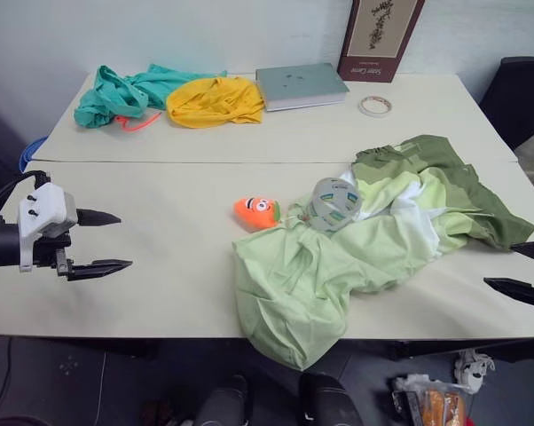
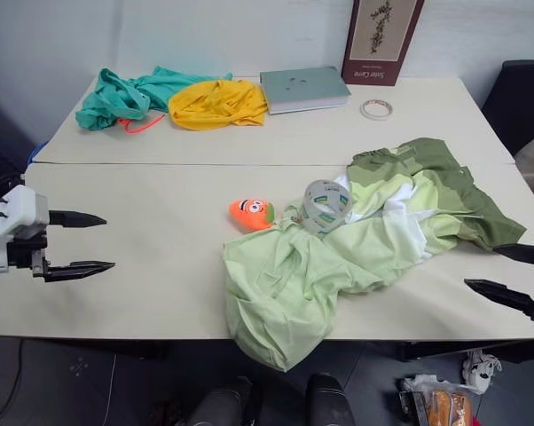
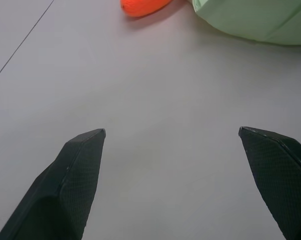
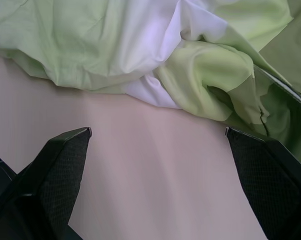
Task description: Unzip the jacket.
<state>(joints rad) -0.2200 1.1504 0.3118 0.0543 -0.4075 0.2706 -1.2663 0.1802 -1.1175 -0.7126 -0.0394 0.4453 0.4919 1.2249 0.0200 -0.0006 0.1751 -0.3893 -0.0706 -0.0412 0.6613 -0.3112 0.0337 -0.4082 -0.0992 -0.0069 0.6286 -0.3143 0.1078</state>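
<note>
The jacket (image 1: 373, 235), in pale green, white and olive blocks, lies crumpled on the right half of the near table, one corner hanging over the front edge. Its folds also show in the right wrist view (image 4: 155, 55). A grey roll of tape (image 1: 334, 204) rests on top of it. My left gripper (image 1: 114, 240) hovers open over bare tabletop at the far left, well apart from the jacket. Open and empty too, my right gripper (image 2: 505, 271) hangs at the right edge, just off the jacket's olive end. A stretch of the zipper shows by the olive part in the right wrist view.
An orange toy (image 1: 257, 211) lies left of the jacket. On the far table (image 1: 294, 133) are a teal garment (image 1: 125, 93), a yellow garment (image 1: 215, 100), a grey book (image 1: 301, 85), a white tape ring (image 1: 375, 106) and a framed picture (image 1: 380, 37). A dark chair (image 1: 524, 93) stands back right.
</note>
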